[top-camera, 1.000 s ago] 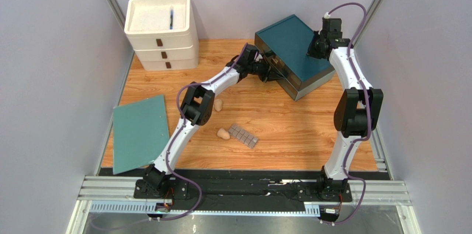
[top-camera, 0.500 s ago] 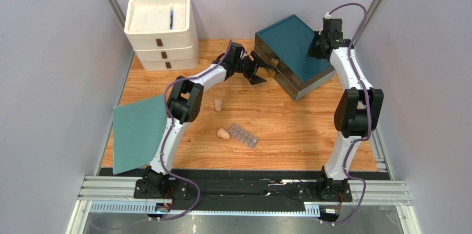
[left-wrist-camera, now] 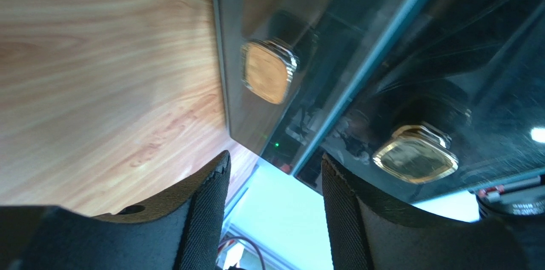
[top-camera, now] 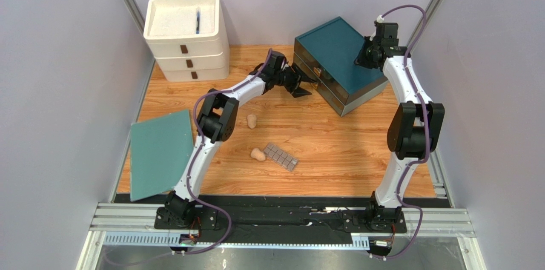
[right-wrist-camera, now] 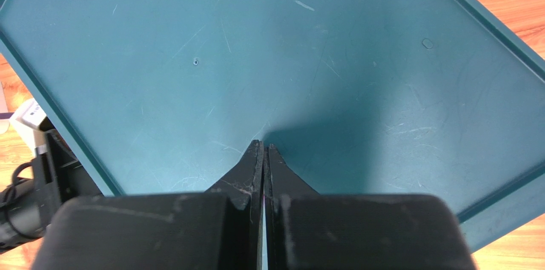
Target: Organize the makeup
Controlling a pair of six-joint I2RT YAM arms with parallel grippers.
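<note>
My open, empty left tool (left-wrist-camera: pixel 274 163) could miss the gold knob (left-wrist-camera: pixel 268 72), shoving the teal box (right-wrist-camera: pixel 332 59) from under my closed right tool (right-wrist-camera: pixel 263 150).

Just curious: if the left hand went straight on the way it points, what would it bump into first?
The left hand would likely meet the front of the dark teal drawer box, near its gold knobs; exact depth is unclear.

The left arm (top-camera: pixel 199 163) and right arm (top-camera: pixel 404 81) are white shells with black joints. Purple cables (top-camera: pixel 402 7) trail along both. The left tool (left-wrist-camera: pixel 275 158) has black, textured fingers (left-wrist-camera: pixel 192 219)
</note>
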